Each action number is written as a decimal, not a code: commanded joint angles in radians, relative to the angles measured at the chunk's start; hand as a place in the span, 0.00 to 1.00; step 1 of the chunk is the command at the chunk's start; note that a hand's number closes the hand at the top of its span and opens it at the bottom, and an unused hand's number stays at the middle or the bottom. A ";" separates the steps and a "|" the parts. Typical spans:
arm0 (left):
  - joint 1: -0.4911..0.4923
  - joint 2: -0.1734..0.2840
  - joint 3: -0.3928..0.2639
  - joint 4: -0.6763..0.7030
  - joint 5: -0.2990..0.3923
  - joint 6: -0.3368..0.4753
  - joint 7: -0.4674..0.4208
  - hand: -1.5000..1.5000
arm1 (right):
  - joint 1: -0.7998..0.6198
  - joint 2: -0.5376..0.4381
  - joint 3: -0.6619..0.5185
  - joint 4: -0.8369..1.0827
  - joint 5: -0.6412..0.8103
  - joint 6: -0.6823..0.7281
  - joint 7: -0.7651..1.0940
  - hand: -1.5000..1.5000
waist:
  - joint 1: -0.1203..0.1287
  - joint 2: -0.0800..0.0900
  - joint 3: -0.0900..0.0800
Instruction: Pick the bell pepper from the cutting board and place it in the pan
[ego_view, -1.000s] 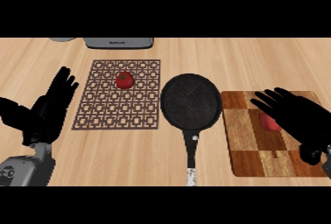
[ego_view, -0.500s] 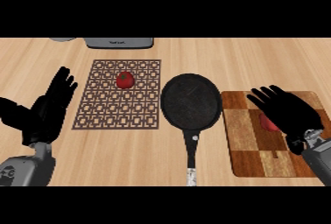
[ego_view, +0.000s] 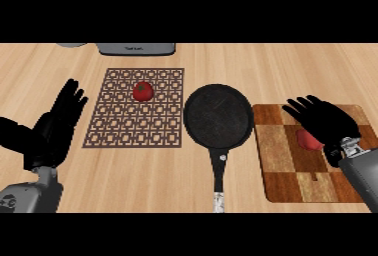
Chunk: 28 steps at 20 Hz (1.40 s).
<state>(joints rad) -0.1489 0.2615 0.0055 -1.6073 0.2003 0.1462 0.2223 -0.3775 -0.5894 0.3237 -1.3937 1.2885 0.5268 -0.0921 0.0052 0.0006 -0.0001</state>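
Right hand (ego_view: 325, 120) moved slightly forward over bell pepper (ego_view: 308, 140), open; writing unreadable.

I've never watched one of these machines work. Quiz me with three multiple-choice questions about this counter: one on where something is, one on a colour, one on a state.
1. Where does the frying pan lie?
A. Between the patterned mat and the cutting board
B. On the cutting board
C. Left of the mat

2. What colour is the round item on the mat?
A. Green
B. Red
C. Yellow

3. What is in the pan?
A. The bell pepper
B. A spoon
C. Nothing

Answers:
1. A, the mat is to its left and the board to its right.
2. B, it shows red against the brown lattice.
3. C, its dark surface is bare; the pepper lies on the board, partly hidden under the right robot hand, whose fingers are spread.
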 joint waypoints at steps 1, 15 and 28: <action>-0.039 -0.002 0.037 0.037 0.007 -0.036 0.009 0.50 | -0.015 0.056 -0.010 0.006 0.043 0.046 -0.009 0.00 | -0.004 -0.001 0.000; -0.032 -0.069 0.022 0.048 -0.065 -0.024 0.001 0.50 | -0.041 0.142 -0.077 0.367 0.128 -0.202 -0.154 1.00 | 0.002 0.001 0.000; 0.005 -0.088 0.048 0.013 -0.067 -0.050 -0.011 0.50 | -0.076 0.199 -0.124 0.411 0.150 -0.294 -0.243 1.00 | 0.000 0.000 0.000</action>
<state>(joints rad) -0.1661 0.1964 0.0626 -1.5813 0.1412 0.0930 0.2219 -0.4505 -0.4172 0.2144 -1.0195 1.4437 0.2449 -0.3106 0.0029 -0.0087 -0.0115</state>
